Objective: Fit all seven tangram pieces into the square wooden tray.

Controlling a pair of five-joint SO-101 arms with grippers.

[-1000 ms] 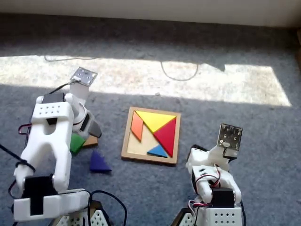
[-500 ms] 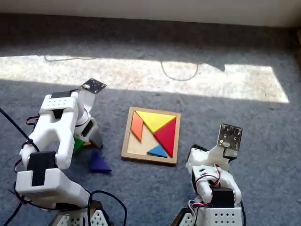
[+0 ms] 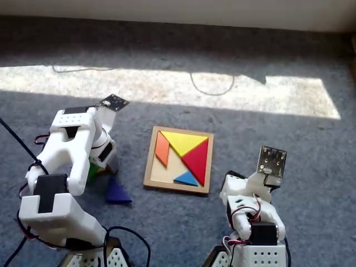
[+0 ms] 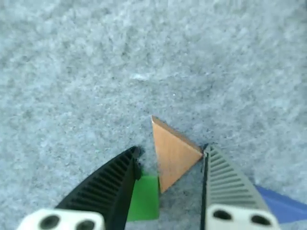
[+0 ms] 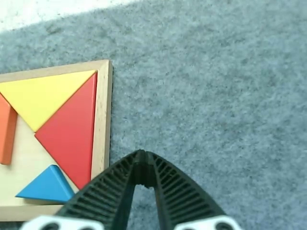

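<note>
— Left side?
— Left claw (image 4: 171, 150) spread astride tan wooden triangle (image 4: 173, 155), green piece (image 4: 144, 197) just beside, on fuzzy grey carpet (image 4: 96, 72).
— Middle, right?
— Square wooden tray (image 3: 149, 167) holds orange parallelogram (image 3: 162, 149), yellow triangle (image 3: 183, 142), red triangle (image 3: 197, 158), blue triangle (image 3: 186, 178). Right claw (image 5: 142, 163) pressed together beside it.

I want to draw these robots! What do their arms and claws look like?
The left arm and right arm are chunky white plastic shells with black motor blocks, trailing black and red cables. The left gripper has one black and one grey ribbed, pointed finger; the right gripper has two black ones. Each has a white base with round holes.
</note>
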